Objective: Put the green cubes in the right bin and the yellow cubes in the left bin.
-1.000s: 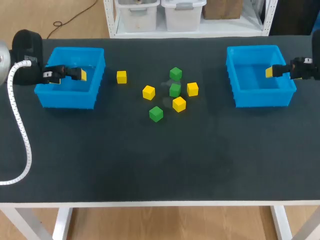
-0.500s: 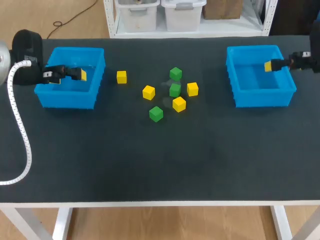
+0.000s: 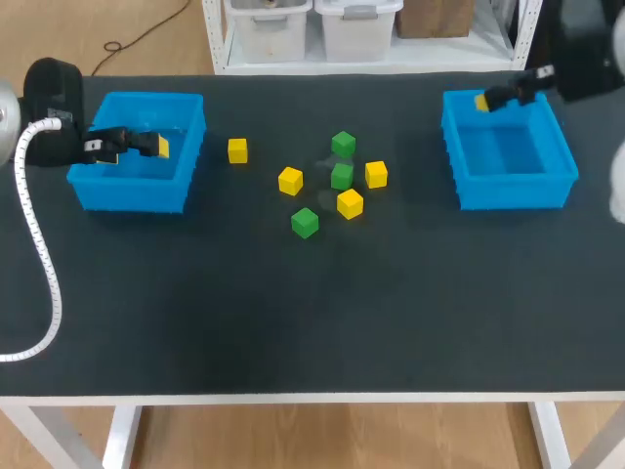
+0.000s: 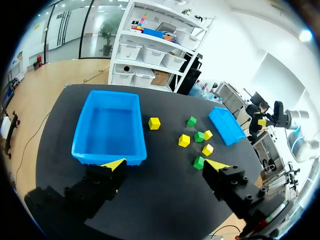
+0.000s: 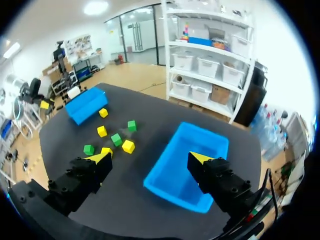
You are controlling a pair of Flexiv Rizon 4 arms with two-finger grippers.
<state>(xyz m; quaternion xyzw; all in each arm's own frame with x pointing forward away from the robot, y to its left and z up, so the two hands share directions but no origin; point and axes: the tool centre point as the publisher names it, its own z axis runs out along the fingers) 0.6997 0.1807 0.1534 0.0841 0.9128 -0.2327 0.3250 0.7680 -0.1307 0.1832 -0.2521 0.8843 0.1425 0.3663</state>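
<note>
Three green cubes (image 3: 341, 176) and four yellow cubes (image 3: 290, 181) lie loose on the table (image 3: 293, 313), between the left bin (image 3: 137, 195) and the right bin (image 3: 513, 191). Nothing is sorted yet, I'd say. First pick coming: an arm must drop over a cube. The left gripper (image 4: 165, 167) hangs above the left bin, fingers wide, empty. The right gripper (image 5: 150, 157), well apart from it, is spread wide too, holding nothing.

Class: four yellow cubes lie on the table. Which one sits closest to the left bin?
The lone yellow cube just beside the left bin; the other three yellow cubes sit clustered with the green cubes mid-table.
</note>
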